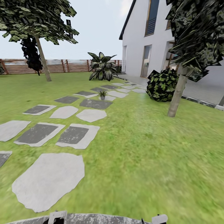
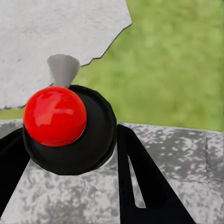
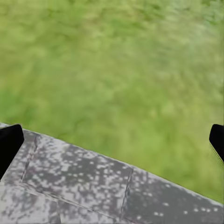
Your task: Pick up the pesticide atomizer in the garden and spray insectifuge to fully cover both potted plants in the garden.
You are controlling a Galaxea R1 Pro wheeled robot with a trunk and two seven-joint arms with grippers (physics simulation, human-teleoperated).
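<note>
Atomizer: a black rounded body with a glossy red ball on top point(image 2: 55, 115) and a pale grey cone-shaped nozzle behind it is sitting between the left gripper's point(image 2: 70, 154) 2 black fingers, seen through the left wrist camera; the fingers are pressing in on both sides of it, so the gripper is closed on it.

Potted plant: 1 small rosette in a tiny grey pot point(image 1: 102, 94) is standing far ahead on the stepping stones point(image 1: 49, 180), in front of the big broad-leaved bush point(image 1: 102, 69). A second small pot is not something I can make out here.

Garden: lawn point(image 1: 149, 149) is stretching ahead, with a slatted wooden fence point(image 1: 62, 66) at the back and a white house point(image 1: 146, 34) to the right.

Step in hand: judging by the blurred grass, the robot is driving toward the plant with the atomizer already in hand.

Doing it well: following the stone path, staying wide of the tree trunk point(image 1: 178, 93) on the right, and stopping near enough that the nozzle can be aimed down over the leaves.

Left arm: tucked low, over the speckled grey base point(image 2: 177, 154), with the bottle upright.

Right gripper: point(image 3: 112, 140) its 2 dark fingertips are sitting far apart, open and empty, hanging over grass and the same grey base.
</note>
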